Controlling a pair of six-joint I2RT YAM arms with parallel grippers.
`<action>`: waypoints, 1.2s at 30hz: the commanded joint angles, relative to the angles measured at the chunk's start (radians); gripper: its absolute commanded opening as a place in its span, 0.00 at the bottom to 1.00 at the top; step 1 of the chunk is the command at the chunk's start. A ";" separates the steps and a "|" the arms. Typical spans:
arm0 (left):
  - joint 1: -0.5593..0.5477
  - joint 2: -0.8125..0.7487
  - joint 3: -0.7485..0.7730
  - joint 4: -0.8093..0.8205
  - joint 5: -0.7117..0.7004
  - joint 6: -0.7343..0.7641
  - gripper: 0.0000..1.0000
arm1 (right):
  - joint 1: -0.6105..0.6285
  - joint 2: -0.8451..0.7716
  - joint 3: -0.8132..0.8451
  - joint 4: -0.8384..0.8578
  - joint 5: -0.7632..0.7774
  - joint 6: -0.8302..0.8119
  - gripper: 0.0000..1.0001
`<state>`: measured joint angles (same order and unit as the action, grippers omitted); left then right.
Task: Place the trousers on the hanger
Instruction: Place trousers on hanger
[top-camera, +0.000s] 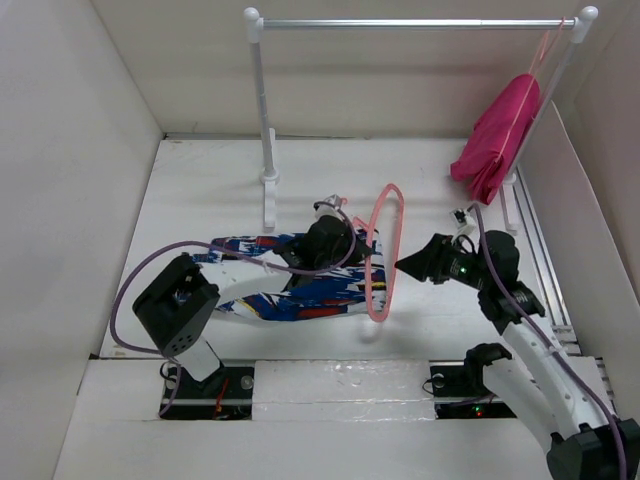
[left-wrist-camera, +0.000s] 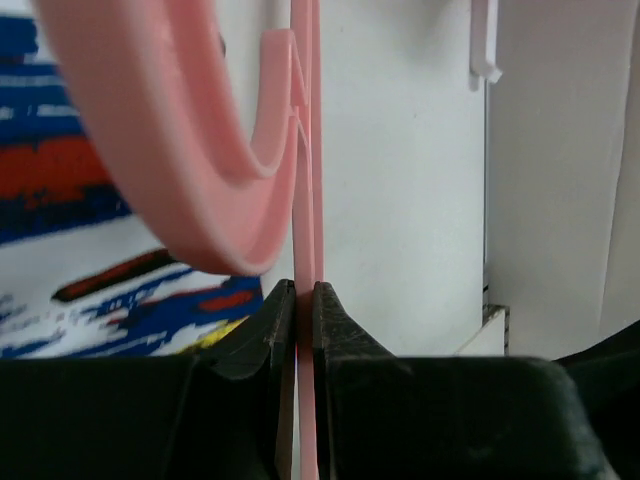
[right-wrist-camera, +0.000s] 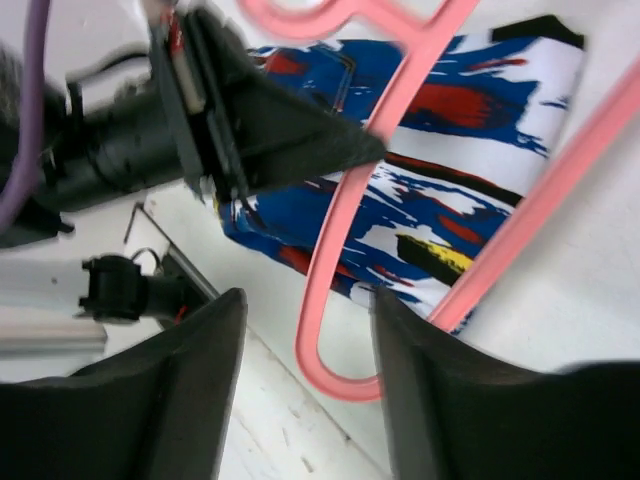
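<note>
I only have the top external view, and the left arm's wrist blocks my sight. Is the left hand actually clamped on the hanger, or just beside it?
Observer: Clamped. The left wrist view shows the left hand shut, with a thin bar of the hanger pinched between its fingertips.
Operator: Is the right hand gripping anything?
Observer: No. The right wrist view shows the right hand open, with the hanger's rounded end in the gap between its fingers.
Operator: Any cloth over a bar yet?
Observer: None that I can see. In that view the trousers lie behind the hanger's bars, not draped over them.
</note>
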<state>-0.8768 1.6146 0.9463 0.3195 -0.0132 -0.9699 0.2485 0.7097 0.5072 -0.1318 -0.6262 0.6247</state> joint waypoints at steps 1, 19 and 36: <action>-0.049 -0.108 -0.072 0.130 -0.030 -0.085 0.00 | -0.047 -0.012 0.085 -0.232 -0.006 -0.184 0.55; -0.215 0.019 -0.126 0.142 -0.409 -0.222 0.00 | 0.001 0.589 0.088 0.173 0.069 -0.343 0.52; -0.215 0.094 -0.084 -0.006 -0.441 -0.202 0.00 | 0.072 0.823 0.093 0.368 0.031 -0.261 0.00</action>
<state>-1.0916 1.7119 0.8330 0.3889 -0.4240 -1.1984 0.3531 1.5639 0.5938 0.1612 -0.5549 0.3508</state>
